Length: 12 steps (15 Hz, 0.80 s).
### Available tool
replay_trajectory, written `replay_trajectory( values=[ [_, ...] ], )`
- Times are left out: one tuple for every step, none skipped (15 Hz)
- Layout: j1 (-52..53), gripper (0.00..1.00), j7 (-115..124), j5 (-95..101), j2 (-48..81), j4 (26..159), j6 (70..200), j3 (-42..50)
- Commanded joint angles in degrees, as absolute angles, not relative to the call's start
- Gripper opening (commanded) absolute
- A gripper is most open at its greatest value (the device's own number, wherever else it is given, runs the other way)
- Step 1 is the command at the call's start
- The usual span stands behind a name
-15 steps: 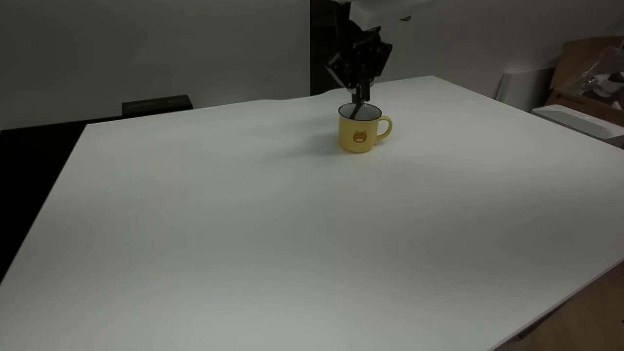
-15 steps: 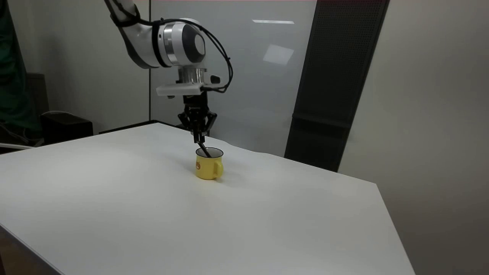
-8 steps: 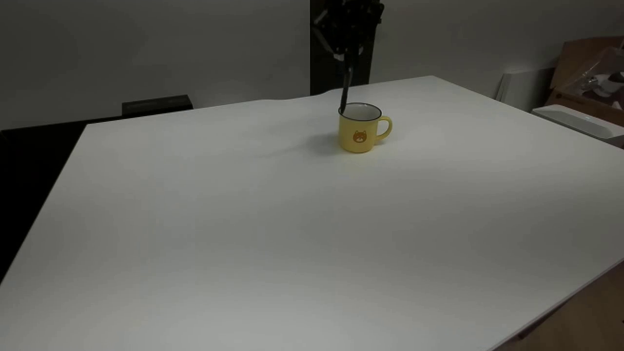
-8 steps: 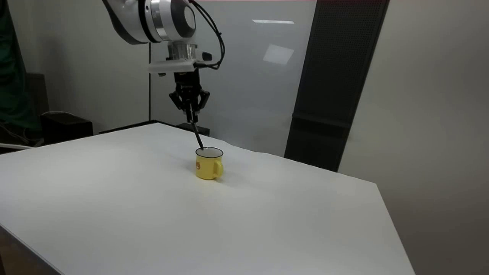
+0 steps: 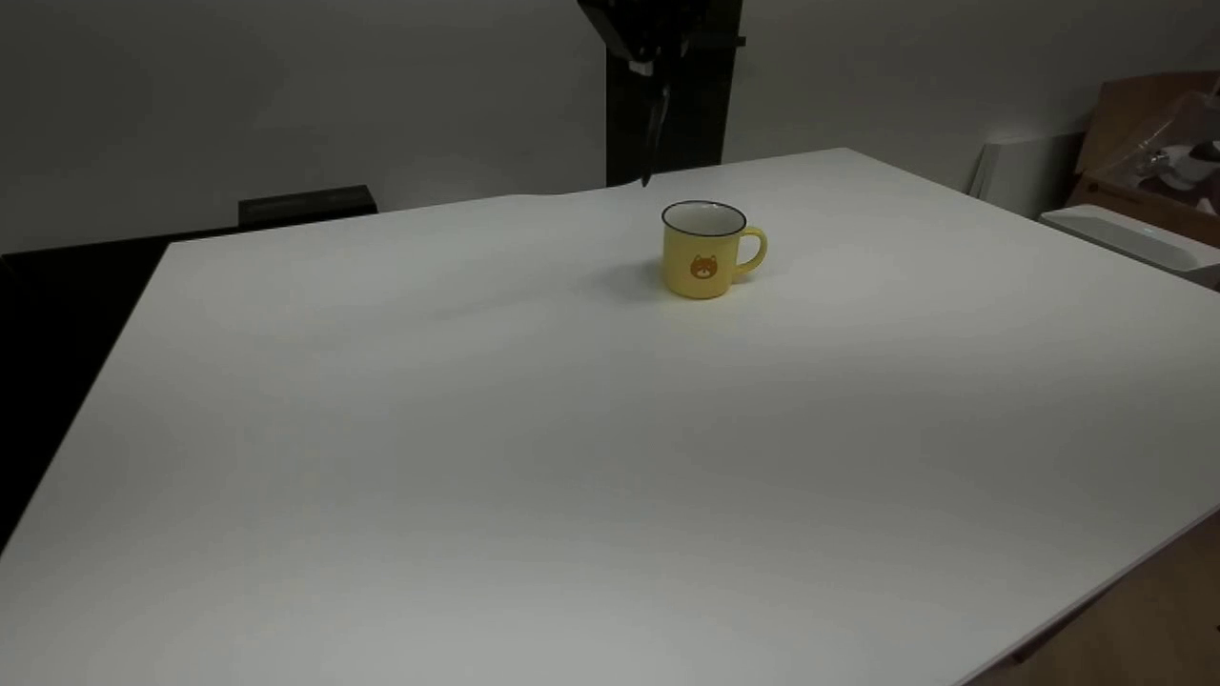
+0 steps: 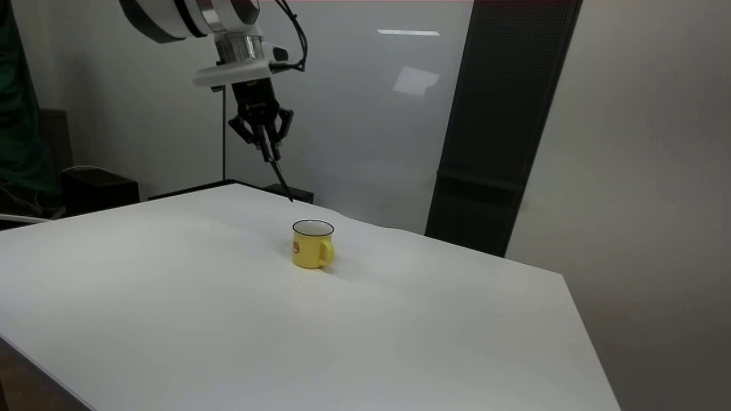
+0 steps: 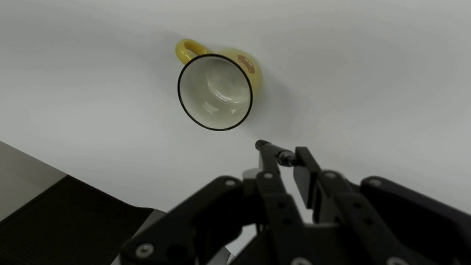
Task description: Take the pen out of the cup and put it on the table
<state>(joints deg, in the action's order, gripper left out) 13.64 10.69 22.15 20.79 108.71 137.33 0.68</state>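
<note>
cup's inner floor (image 7: 223,84), wrist view only

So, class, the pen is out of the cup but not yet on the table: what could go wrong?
The claw holds the pen at a slant, much of it jutting out below, so it could twist on touching the table. The cup appears close by in the wrist view; a low swing might knock it. The pen looks round, so it may roll once released.
</note>
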Motion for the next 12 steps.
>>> replay_trajectory(
  values=[
    [13.84, 0.05, 13.42, 27.58, 19.53, 112.71, 142.56, 1.56],
    [13.69, 0.05, 13.18, 28.37, 19.98, 113.15, 143.56, 1.68],
    [13.37, 0.05, 12.53, 28.59, 20.51, 113.69, 144.52, 1.71],
    [13.17, 0.05, 12.31, 28.55, 20.9, 114.15, 145.3, 1.79],
    [12.56, 0.05, 11.34, 27.64, 21.39, 114.69, 146.39, 1.47],
    [12.12, 0.05, 10.54, 26.88, 21.8, 115.2, 147.38, 1.24],
    [11.7, 0.05, 9.78, 26.11, 22.3, 115.6, 148.44, 1.03],
    [11.05, 0.05, 8.39, 24.96, 22.89, 115.99, 149.68, 0.55],
    [9.99, 0.05, 5.82, 23.09, 23.5, 116.5, 151.35, -0.4],
    [8.95, 0.05, 3.12, 20.99, 24.02, 116.99, 152.93, -1.36],
    [7.46, 0.05, -0.27, 18.01, 24.57, 117.55, 154.61, -2.82],
    [6.3, 0.05, -3.05, 15.53, 24.53, 118.58, 155.71, -3.95]
  ],
)
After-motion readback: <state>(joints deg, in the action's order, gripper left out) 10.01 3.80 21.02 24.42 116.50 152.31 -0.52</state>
